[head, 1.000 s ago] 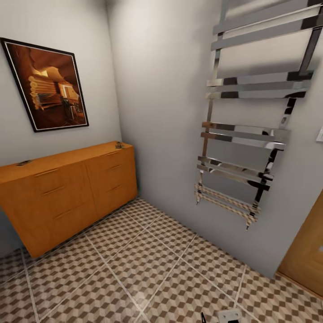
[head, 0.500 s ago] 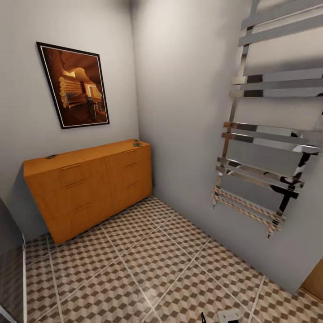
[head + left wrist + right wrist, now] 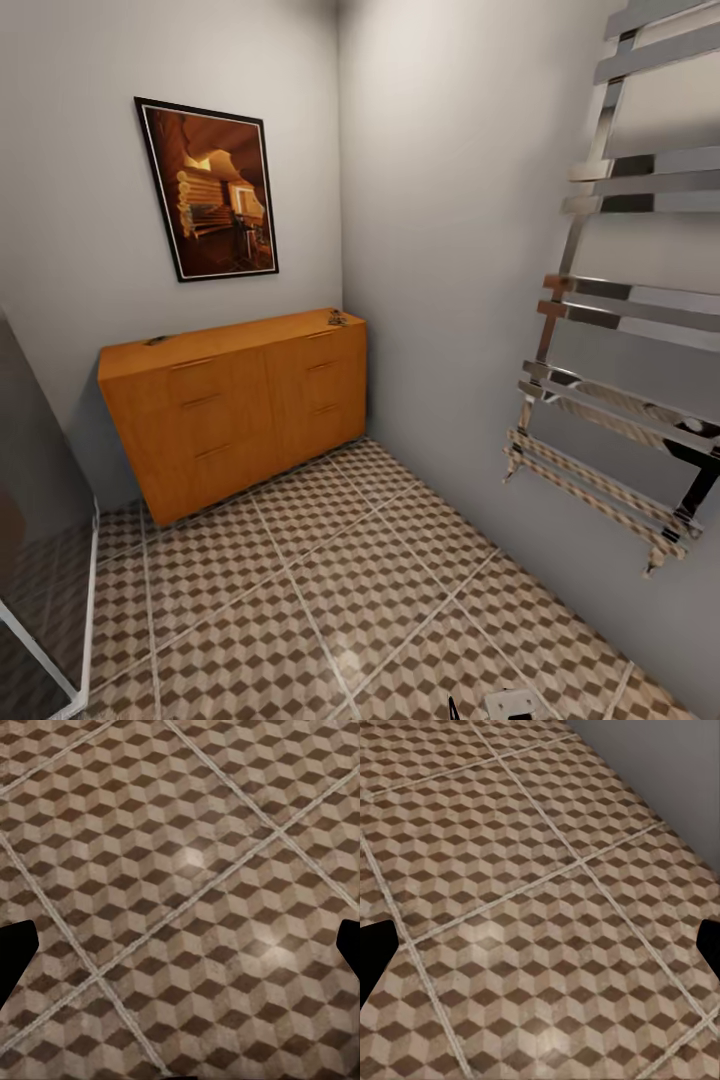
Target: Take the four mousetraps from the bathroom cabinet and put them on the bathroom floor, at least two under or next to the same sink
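The robot is facing the orange-brown cabinet [image 3: 240, 400], which is standing against the far wall beneath a framed picture of a log cabin [image 3: 212, 190]. Two small dark shapes are lying on the cabinet's top: one near its right end by the corner [image 3: 337, 319], one near its left end [image 3: 155, 340]. I'm taking these for mousetraps, though they are too small from here to be sure, and I cannot see any others.

Both arms are hanging low and pointing down, probably tucked that way for driving. In the left wrist view the left gripper [image 3: 180, 945] is showing its two dark fingertips [image 3: 15, 952] at the frame's edges, spread wide, with only the cube-patterned bathroom floor [image 3: 330, 590] between them. The right gripper [image 3: 540, 952] is likewise released, its fingertips [image 3: 373, 952] far apart and holding nothing; tile lies below it, and a strip of grey wall [image 3: 667, 765] is running beyond the tiles it looks down on.

A chrome towel rail [image 3: 620, 330] is hanging on the wall off to the right gripper's side, well apart from it. The cabinet is lying well ahead of both grippers, so I'd judge the fetching is not yet begun and more approach is needed.
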